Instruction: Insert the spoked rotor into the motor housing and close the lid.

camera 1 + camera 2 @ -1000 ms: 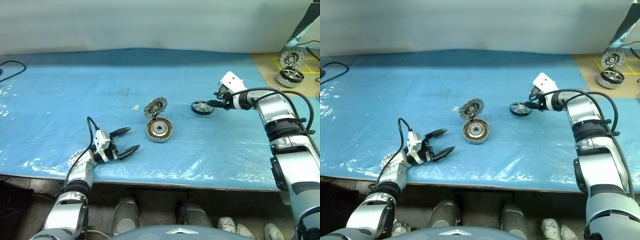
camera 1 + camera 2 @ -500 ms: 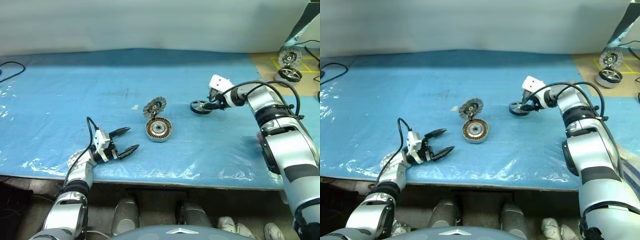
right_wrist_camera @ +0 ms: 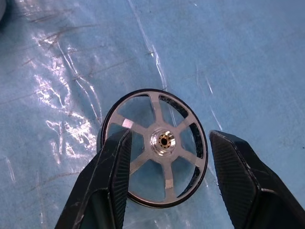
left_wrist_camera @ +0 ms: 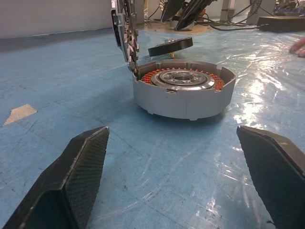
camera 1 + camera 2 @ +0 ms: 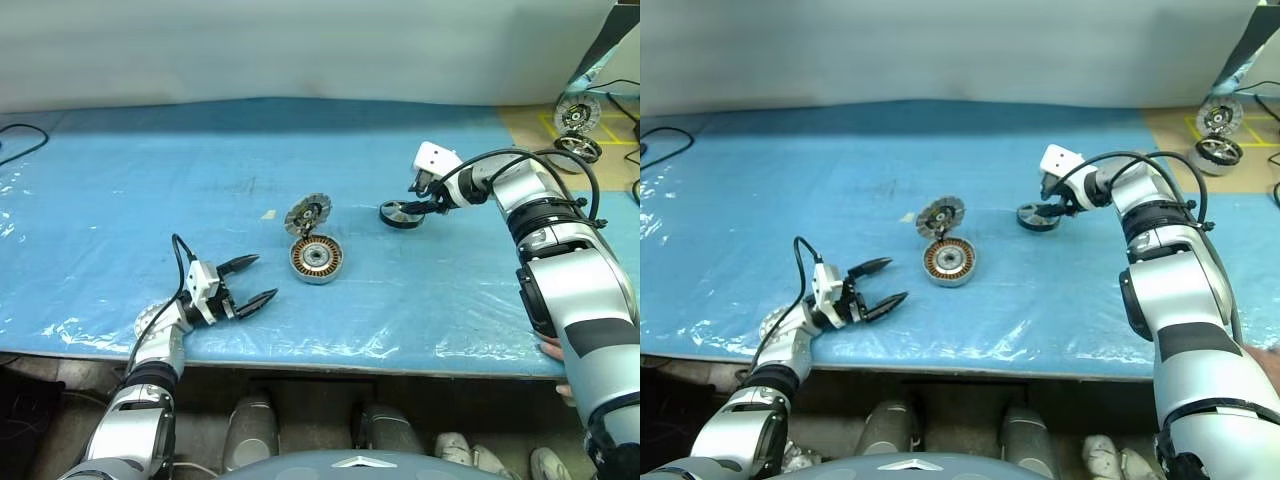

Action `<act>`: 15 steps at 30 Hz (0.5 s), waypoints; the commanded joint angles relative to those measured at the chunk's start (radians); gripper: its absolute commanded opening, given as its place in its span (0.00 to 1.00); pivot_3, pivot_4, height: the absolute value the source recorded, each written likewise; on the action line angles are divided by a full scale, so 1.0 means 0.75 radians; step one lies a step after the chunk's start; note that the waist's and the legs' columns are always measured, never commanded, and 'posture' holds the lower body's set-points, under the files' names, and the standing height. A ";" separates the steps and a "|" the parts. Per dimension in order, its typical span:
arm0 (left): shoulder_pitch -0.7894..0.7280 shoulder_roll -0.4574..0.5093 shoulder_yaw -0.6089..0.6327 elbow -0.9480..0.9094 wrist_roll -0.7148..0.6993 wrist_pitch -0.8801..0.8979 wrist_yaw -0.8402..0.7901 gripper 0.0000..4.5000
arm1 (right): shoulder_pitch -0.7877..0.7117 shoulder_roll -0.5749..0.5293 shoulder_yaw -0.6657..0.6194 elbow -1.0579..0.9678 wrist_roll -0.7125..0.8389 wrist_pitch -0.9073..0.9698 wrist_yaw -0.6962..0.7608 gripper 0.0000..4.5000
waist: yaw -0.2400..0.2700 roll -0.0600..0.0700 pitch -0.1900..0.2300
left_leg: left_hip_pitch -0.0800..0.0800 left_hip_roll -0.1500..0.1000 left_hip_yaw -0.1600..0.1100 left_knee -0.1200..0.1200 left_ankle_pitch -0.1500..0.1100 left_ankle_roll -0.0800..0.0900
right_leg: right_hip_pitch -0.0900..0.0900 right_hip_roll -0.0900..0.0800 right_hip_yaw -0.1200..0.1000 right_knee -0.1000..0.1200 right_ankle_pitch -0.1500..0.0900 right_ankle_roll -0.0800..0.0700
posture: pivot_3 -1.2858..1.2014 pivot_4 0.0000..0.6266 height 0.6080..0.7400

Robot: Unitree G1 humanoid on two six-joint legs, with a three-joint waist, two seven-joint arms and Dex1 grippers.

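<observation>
The right claw [image 3: 164, 183] has been brought over the dark spoked rotor with silver hub [image 3: 155, 145], fingers part-open astride it, nothing gripped yet. The rotor lies on the blue-covered bench [image 5: 150, 190], beside the round silver motor housing [image 5: 317, 260], whose finned lid [image 5: 308, 214] stands open. The left claw [image 5: 250, 282] is held wide open, empty.

A long bench [image 5: 150, 180] covered in glossy blue plastic sheeting carries a round silver motor housing [image 5: 317, 260] with copper windings, its finned lid [image 5: 308, 214] upright. A scrap of tan tape [image 5: 270, 214] lies nearby.
</observation>
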 commanded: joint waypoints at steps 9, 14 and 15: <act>0.041 -0.019 -0.029 0.045 0.042 0.023 0.005 1.00 | 0.010 0.066 0.047 0.080 -0.109 -0.050 -0.136 0.60 | -0.001 0.001 0.000 | 0.000 0.000 0.000 0.000 0.000 0.000 | 0.000 0.000 0.000 0.000 0.000 -0.001 | 0.52 0.24 1.00; 0.045 -0.021 -0.027 0.040 0.043 0.022 0.015 1.00 | 0.026 0.079 0.068 0.081 -0.139 -0.071 -0.102 0.60 | -0.002 0.001 0.000 | 0.000 0.000 0.000 0.000 0.000 0.000 | 0.000 0.000 0.000 0.000 0.000 -0.001 | 0.52 0.24 1.00; 0.046 -0.021 -0.027 0.038 0.043 0.023 0.016 1.00 | 0.031 0.079 0.074 0.081 -0.147 -0.079 -0.094 0.56 | -0.002 0.001 0.000 | 0.000 0.000 0.000 0.000 0.000 0.000 | 0.000 0.000 0.000 0.000 0.000 -0.001 | 0.52 0.24 1.00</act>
